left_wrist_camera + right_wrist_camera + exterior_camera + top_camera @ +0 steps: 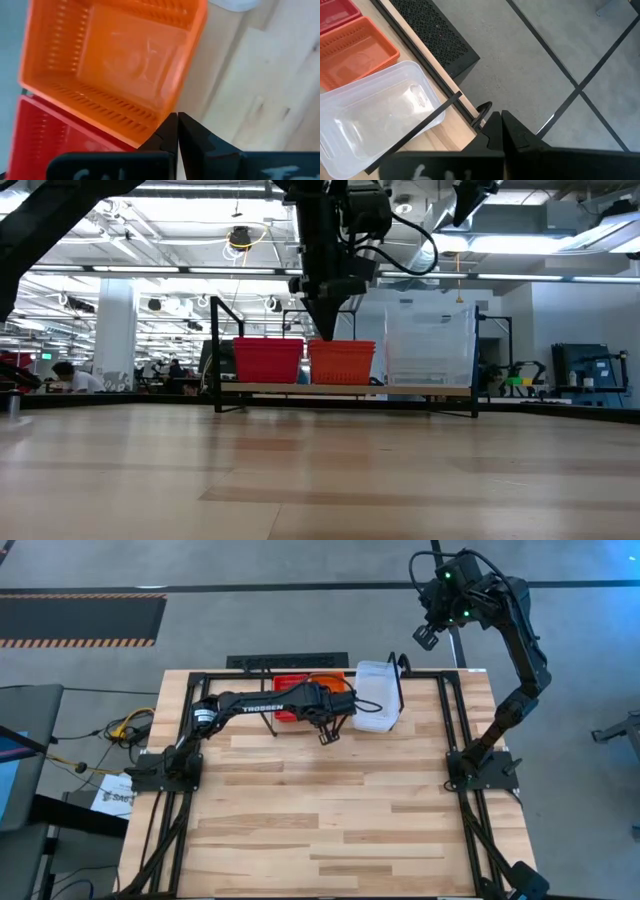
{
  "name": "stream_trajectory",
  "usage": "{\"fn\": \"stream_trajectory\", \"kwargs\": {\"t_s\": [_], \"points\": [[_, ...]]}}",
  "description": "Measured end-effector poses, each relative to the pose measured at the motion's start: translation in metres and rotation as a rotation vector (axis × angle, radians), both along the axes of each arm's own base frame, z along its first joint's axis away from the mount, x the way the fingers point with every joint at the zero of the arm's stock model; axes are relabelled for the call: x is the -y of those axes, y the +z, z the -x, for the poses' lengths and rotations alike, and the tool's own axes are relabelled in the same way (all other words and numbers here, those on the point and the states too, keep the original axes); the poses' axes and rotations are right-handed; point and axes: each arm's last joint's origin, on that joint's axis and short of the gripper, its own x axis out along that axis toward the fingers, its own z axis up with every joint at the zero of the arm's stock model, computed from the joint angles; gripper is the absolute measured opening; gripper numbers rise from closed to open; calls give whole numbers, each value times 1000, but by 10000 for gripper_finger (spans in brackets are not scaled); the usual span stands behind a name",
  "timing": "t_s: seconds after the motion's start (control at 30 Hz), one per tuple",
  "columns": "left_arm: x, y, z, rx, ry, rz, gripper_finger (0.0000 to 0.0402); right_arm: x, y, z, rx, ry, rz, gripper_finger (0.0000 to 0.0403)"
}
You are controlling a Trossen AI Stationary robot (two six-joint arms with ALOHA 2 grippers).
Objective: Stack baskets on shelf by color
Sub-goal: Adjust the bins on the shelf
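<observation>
Three baskets stand side by side on the black rod shelf (225,350) at the table's far edge: red (285,690), orange (330,683) and clear (378,695), each resting on its bottom. My left gripper (326,733) is shut and points steeply down, just on the near side of the orange basket (115,60) and the red basket (50,145), above the tabletop. In the low view the left gripper (325,330) hangs in front of the orange basket's rim. My right gripper (428,637) is shut and raised high beyond the table's far right corner, above the floor.
A black perforated box (285,662) lies on the floor behind the shelf. The shelf's right looped end (482,112) stands beside the clear basket (375,115). Cables (125,730) lie off the table's left side. Bare wood (330,820) fills the table's near half.
</observation>
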Motion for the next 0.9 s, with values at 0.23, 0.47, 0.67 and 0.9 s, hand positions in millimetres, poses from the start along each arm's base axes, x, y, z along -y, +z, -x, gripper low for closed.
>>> {"fn": "stream_trajectory", "kwargs": {"t_s": [0.23,0.47,0.67,0.9], "points": [[18,18,-1,4,-45,50,0,0,0,0,0,0,0,1],[10,69,-13,229,-153,-30,0,0,0,0,13,-16,-6,1],[-16,99,-21,478,-221,-14,0,0,0,0,22,-27,-10,1],[-36,98,-16,508,-288,95,0,-1,0,-1,84,-42,-50,1]]}}
